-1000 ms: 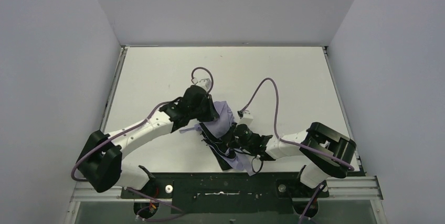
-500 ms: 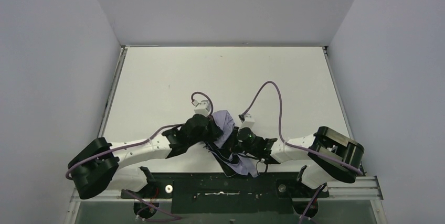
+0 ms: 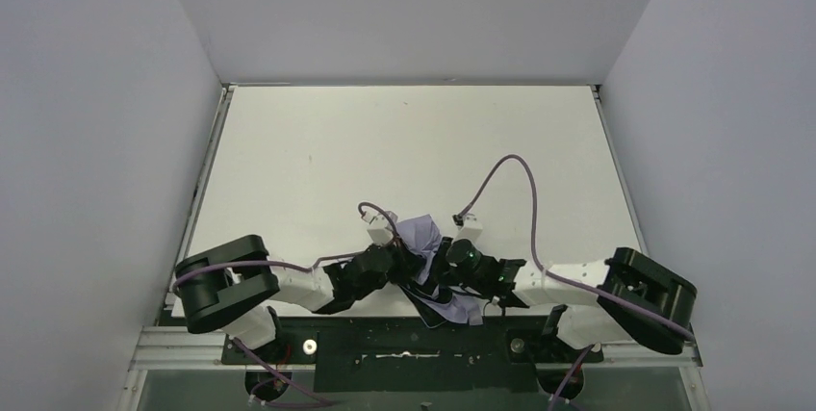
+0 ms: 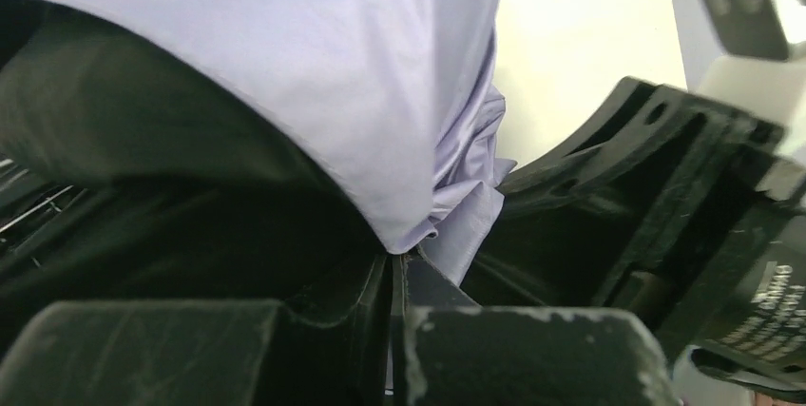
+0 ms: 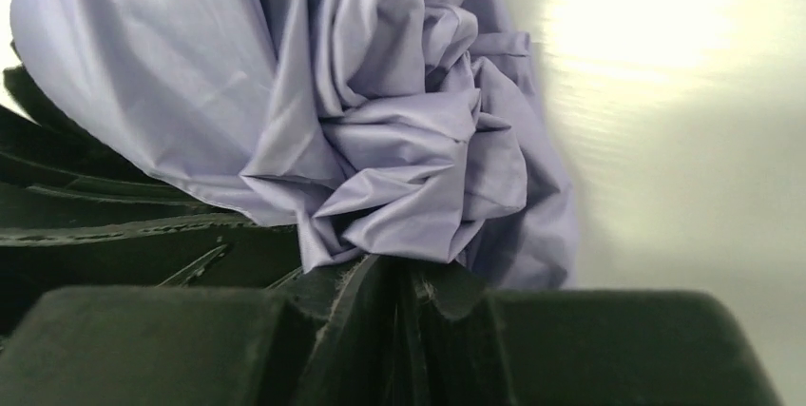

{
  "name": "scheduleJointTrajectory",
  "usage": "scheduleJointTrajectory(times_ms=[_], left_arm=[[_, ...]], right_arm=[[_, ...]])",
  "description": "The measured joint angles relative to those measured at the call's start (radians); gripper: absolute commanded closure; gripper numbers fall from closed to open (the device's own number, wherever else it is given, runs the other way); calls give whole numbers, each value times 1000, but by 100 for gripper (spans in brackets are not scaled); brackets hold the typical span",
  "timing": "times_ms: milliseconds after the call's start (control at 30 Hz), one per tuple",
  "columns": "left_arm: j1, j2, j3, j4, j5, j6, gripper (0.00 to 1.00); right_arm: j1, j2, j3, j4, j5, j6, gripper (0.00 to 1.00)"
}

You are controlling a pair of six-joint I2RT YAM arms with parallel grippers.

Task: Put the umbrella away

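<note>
The umbrella (image 3: 421, 238) is a crumpled bundle of pale lavender fabric with black parts, lying near the table's front edge between the two arms. My left gripper (image 3: 399, 265) presses in from the left; in the left wrist view it (image 4: 397, 259) is shut on a fold of the umbrella's fabric (image 4: 380, 92). My right gripper (image 3: 445, 269) comes in from the right; in the right wrist view it (image 5: 404, 273) is shut on bunched fabric (image 5: 399, 140). The shaft and handle are hidden.
The white table (image 3: 404, 141) stretches behind the arms to grey walls. Purple cables (image 3: 510, 175) arc above both wrists. The black base rail (image 3: 404, 339) runs along the near edge just below the umbrella.
The left arm has pulled back toward the near edge. The fabric is more bunched and the grippers are closer together.
</note>
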Motion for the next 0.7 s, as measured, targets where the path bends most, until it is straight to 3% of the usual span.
scheduleJointTrajectory(times_ms=[200, 400, 533, 700], left_arm=[[-31, 113, -8, 138, 7, -18, 100], [-38, 144, 31, 117, 36, 10, 100], [-38, 146, 111, 2, 69, 86, 100], [-32, 146, 232, -193, 127, 240, 100]], right_arm=[[14, -258, 10, -331, 53, -31, 72], [2, -511, 98, -640, 120, -80, 52], [-88, -527, 195, -748, 112, -170, 35], [-251, -404, 341, -805, 26, -375, 17]])
